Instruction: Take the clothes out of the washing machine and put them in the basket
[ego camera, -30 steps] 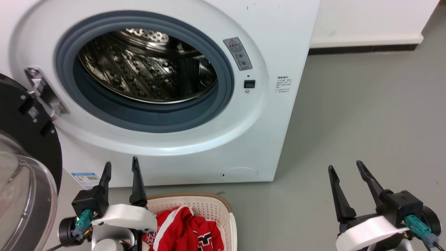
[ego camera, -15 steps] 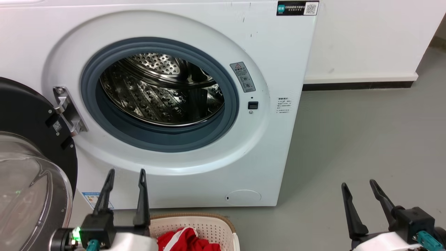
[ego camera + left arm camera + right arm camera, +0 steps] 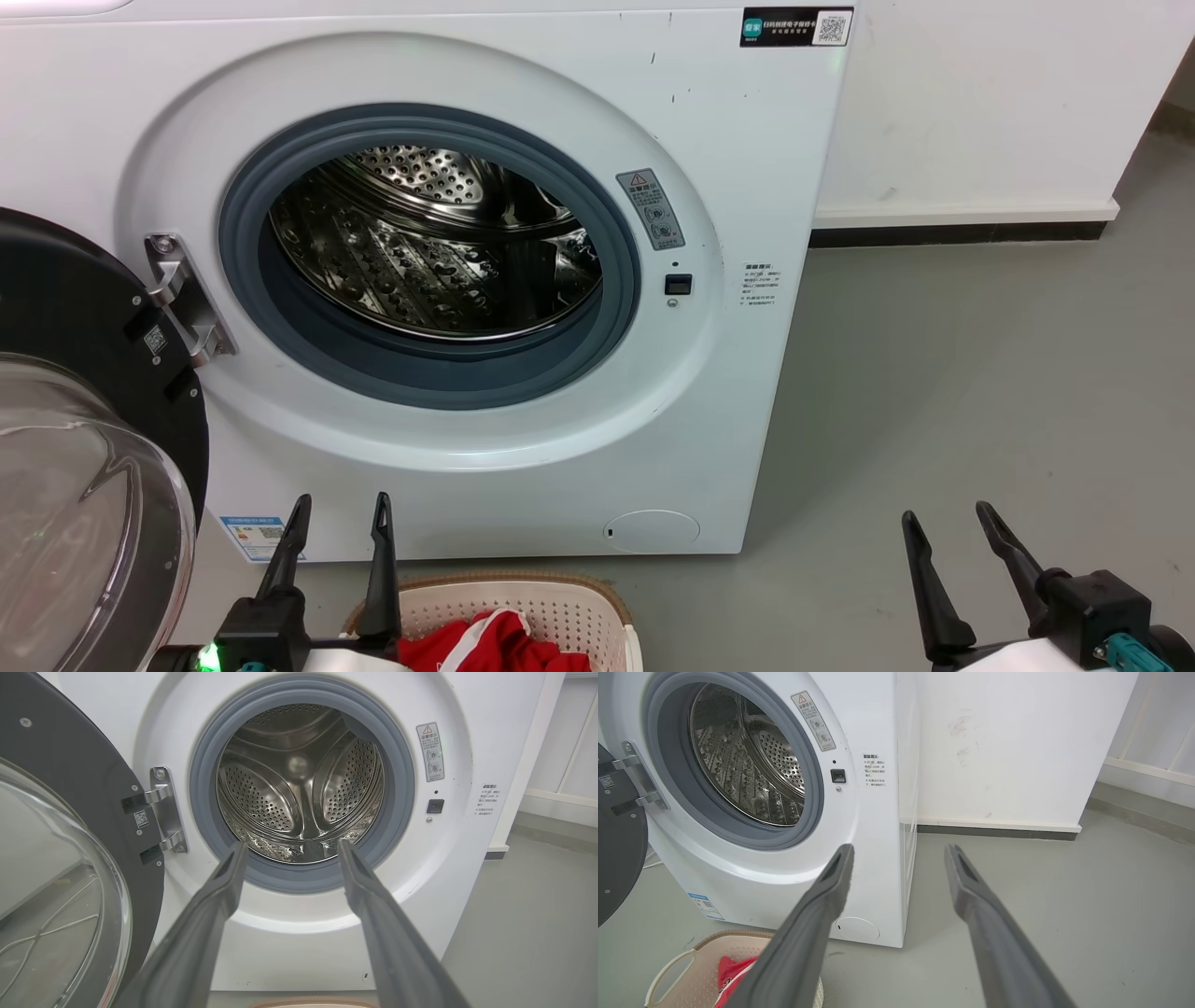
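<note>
Left wrist: in front of washing machine (image 3: 289, 933); head: clothes (image 3: 495, 646) in basket (image 3: 565, 607).

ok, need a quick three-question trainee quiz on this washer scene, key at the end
1. True or false: the black-framed glass door of the large white front-loading washing machine stands open.
2. Where do the red sports-jersey clothes lie? A: in the steel drum. B: in the cream perforated plastic basket. C: on the grey floor.
3. Fill in: the left gripper and right gripper are both ____.
Key: 1 true; 2 B; 3 open.
</note>
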Tool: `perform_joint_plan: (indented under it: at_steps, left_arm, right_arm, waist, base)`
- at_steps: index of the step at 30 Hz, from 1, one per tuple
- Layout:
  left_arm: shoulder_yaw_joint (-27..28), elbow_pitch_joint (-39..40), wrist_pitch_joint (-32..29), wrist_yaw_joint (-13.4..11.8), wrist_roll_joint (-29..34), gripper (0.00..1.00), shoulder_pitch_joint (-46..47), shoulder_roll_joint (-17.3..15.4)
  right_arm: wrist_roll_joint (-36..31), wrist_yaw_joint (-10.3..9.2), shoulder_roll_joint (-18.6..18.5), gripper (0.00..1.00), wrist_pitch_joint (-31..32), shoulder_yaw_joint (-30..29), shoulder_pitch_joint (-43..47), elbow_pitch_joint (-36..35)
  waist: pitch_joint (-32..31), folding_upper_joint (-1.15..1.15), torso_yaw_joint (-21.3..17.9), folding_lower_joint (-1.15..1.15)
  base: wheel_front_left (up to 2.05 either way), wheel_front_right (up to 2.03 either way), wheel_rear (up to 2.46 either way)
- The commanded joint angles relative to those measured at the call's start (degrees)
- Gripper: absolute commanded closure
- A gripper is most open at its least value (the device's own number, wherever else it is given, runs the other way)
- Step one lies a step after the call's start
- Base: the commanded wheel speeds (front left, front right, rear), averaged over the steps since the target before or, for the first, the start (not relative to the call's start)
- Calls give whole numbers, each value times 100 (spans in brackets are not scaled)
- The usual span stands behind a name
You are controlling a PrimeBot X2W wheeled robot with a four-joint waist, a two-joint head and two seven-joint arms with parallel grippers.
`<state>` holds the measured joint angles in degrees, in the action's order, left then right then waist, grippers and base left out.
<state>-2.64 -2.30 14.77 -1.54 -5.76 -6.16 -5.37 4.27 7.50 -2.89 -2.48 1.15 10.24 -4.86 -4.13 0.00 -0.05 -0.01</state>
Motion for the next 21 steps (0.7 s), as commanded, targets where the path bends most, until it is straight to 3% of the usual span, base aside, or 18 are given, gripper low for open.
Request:
perform_joint_plan:
  at_steps: [1,14,15,21]
  left_arm:
    - [4,-17,1,-2,-5,0,33,-23]
    - [-22,-83,19,-27,-104,0,71,-48]
    - [-23,-84,3,-11,-110,100,26,-25]
    - [87,-287,-184,53,-629,100,135,10]
  right_arm:
    - [23,-2,3,0,-12,3,32,-24]
    - [79,-2,3,0,-35,29,36,45]
    - [73,0,0,100,-24,30,1,42]
    - [652,1,-19,100,-26,45,-29,154]
  waist:
    - [3,0,1,1]
    - [-23,0,-27,1]
    - [-23,0,-28,1]
    - [-6,0,-26,1]
  base:
    - [0,0,0]
    - [0,0,0]
    - [0,0,0]
    - [0,0,0]
